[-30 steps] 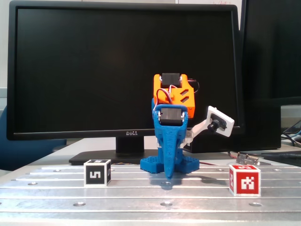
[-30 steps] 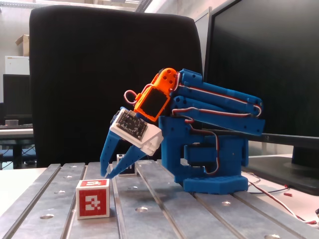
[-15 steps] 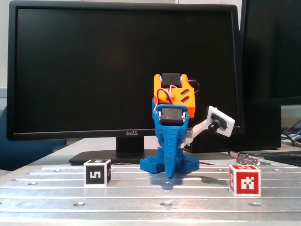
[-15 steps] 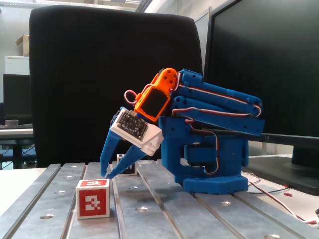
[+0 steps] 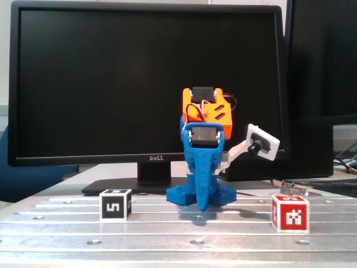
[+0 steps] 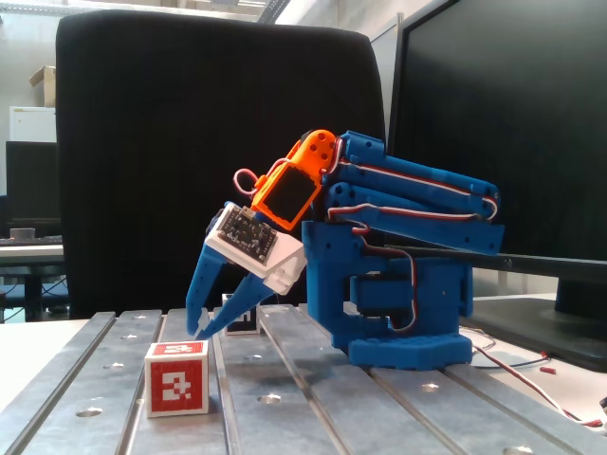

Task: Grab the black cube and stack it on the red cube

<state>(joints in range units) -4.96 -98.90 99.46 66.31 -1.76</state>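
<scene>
Blue gripper point(image 6: 203, 334) at frame centre-left, fingers shut and empty, tips just above slotted metal table point(image 5: 167, 231), black cube point(image 5: 115, 205) behind the fingers, red cube point(image 5: 290, 213) lower left

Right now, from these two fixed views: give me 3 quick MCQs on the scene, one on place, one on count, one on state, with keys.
1. Where does the black cube sit in the front-facing fixed view?
A. left of the arm base
B. on top of the red cube
C. between the fingers

2. How many cubes are on the table?
A. one
B. two
C. three

3. What state is the gripper in?
A. shut on the red cube
B. shut on the black cube
C. shut and holding nothing

Key: 1 A, it rests on the table left of the blue base. 2 B, only the black cube and the red cube show. 3 C, the side fixed view shows its fingers shut, with nothing between them.
</scene>
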